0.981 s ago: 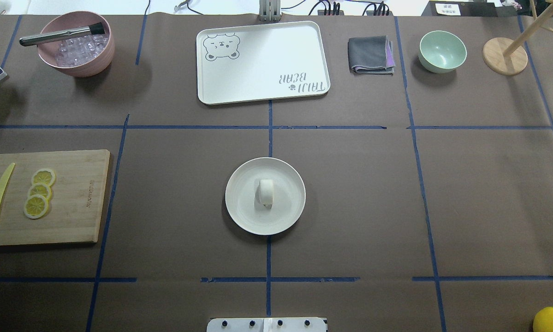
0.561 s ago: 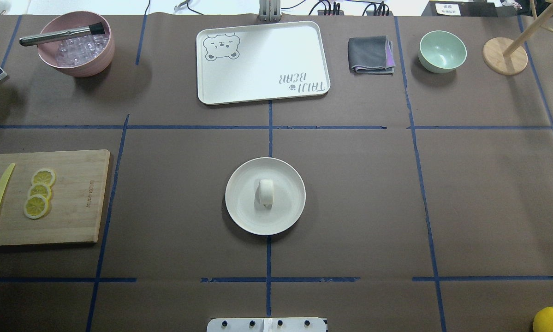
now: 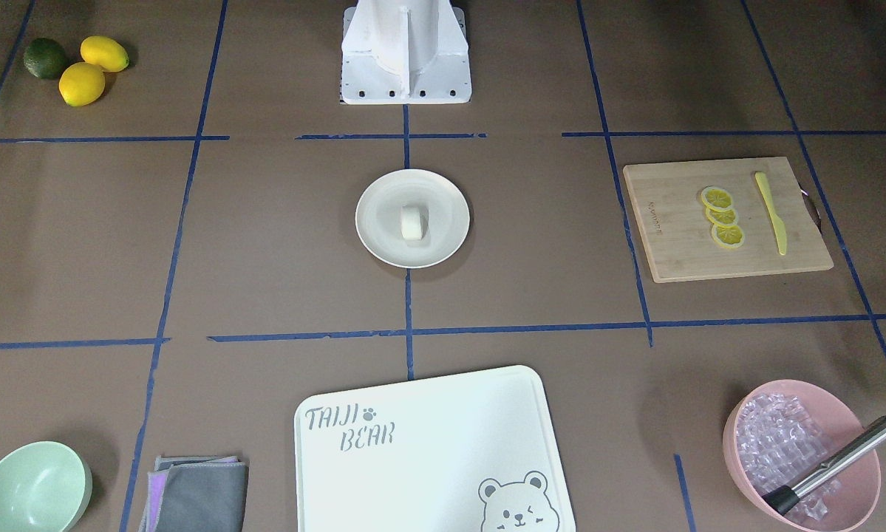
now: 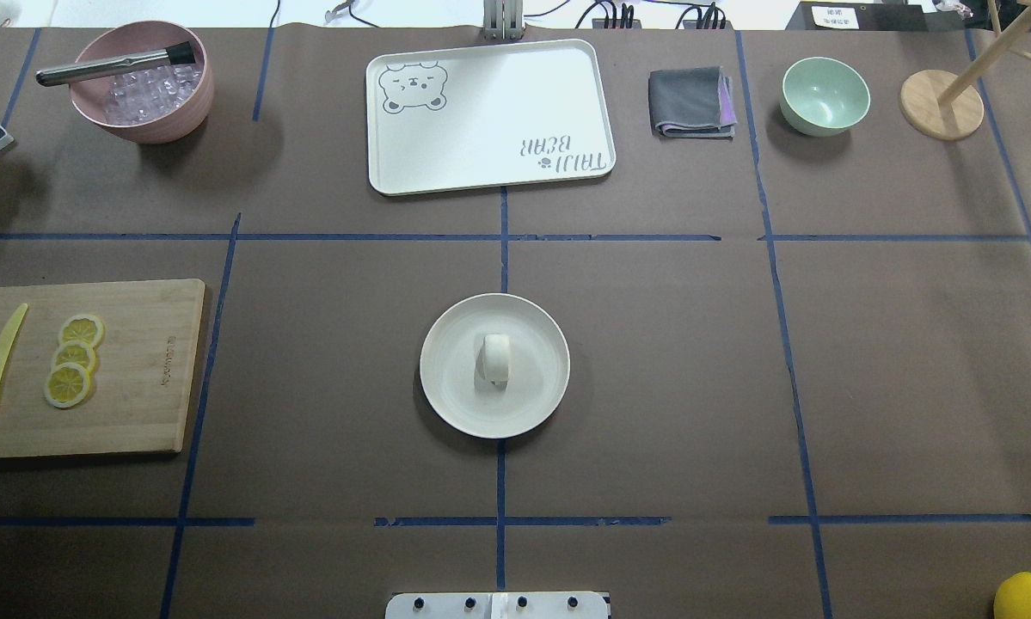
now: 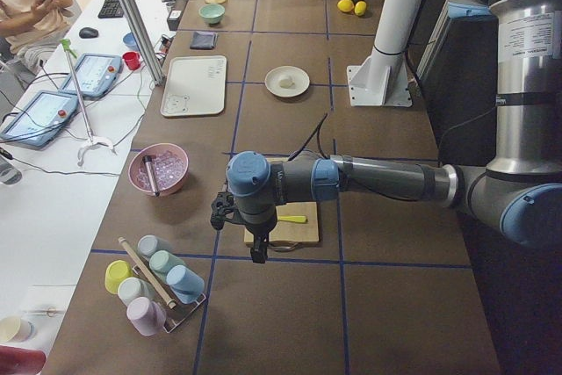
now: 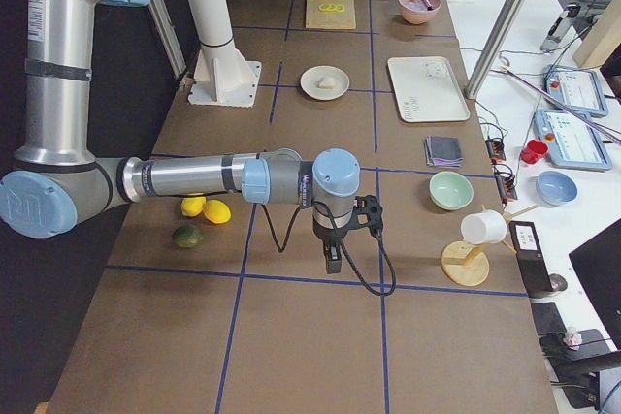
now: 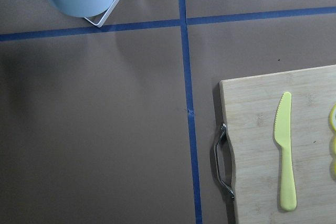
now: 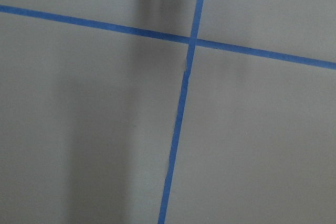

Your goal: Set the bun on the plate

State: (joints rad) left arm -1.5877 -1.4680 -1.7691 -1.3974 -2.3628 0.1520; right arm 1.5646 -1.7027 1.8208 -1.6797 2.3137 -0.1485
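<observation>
The small white bun lies in the middle of the round cream plate at the table's centre, also seen in the front view as bun on plate. Nothing touches it. Neither gripper shows in the overhead or front views. My left gripper hangs over the table's left end by the cutting board, and my right gripper hangs over the right end, both far from the plate. I cannot tell whether either is open or shut.
A bear tray lies beyond the plate, with a pink bowl of ice, folded cloth, mint bowl and wooden stand along the far edge. A cutting board holds lemon slices and a yellow knife. A person sits at the desk.
</observation>
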